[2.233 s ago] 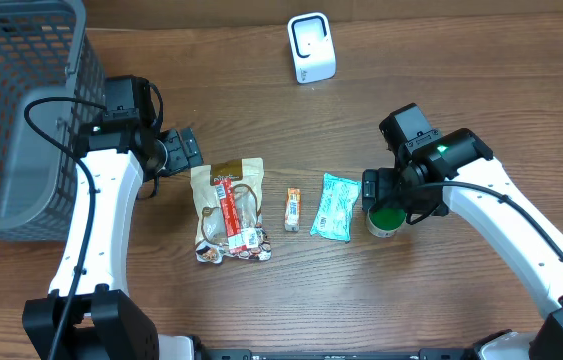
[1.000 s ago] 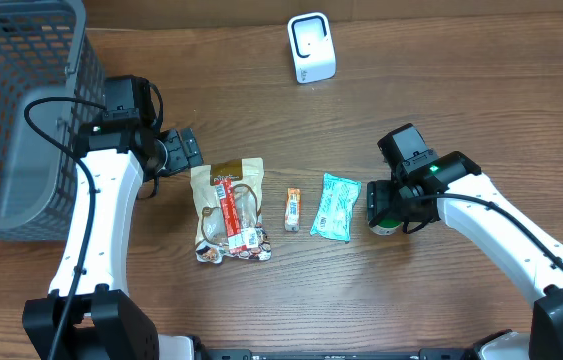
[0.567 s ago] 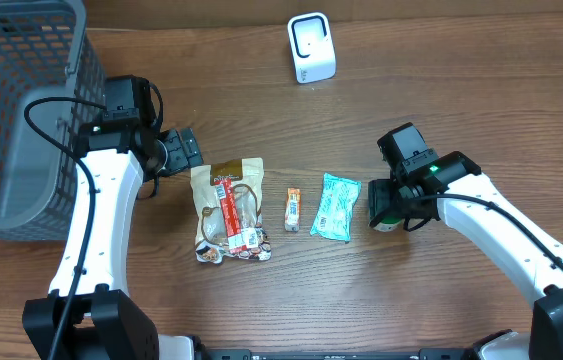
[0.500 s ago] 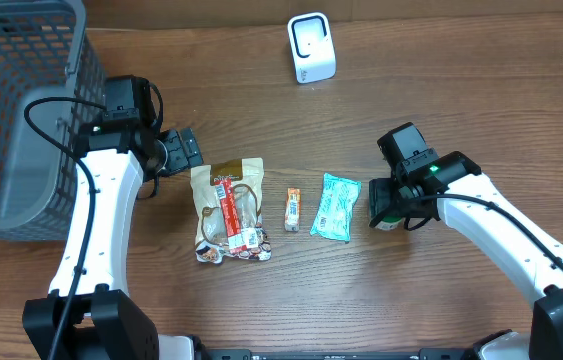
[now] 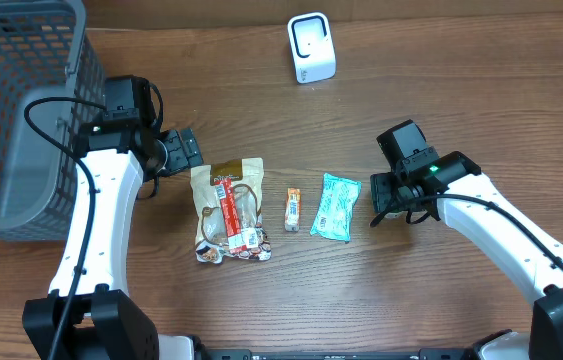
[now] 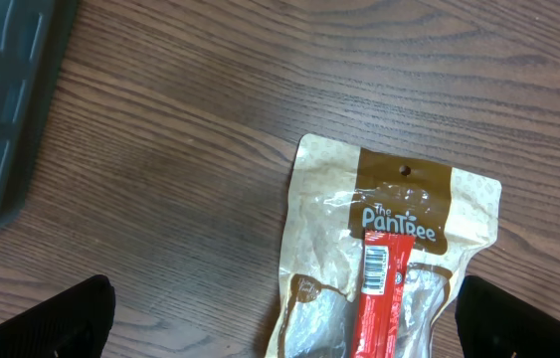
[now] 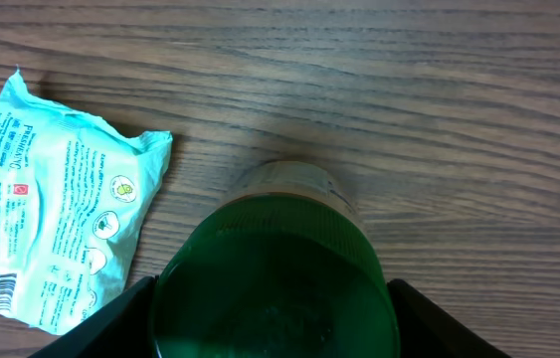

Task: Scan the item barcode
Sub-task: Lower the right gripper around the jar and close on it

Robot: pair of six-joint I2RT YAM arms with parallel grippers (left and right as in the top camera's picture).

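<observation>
Wood-grain table (image 5: 481, 70), items in a row mid-table. Right gripper (image 5: 389, 195) sits straight over the small round green-lidded jar (image 7: 278, 268). Wrist view: jar upright, lid facing the camera, one finger against each side, so I'd call it clamped on the jar. Jar stands just right of the teal crinkled snack packet (image 5: 336, 207). Left gripper (image 5: 183, 152) spread wide, holding nothing, beside the tan snack pouch (image 5: 229, 190), well apart from the jar. Key geometry: white box scanner (image 5: 311, 47) lies on the far side and left of the jar, well apart; right arm is nearer. Barcode not visible on the jar.
</observation>
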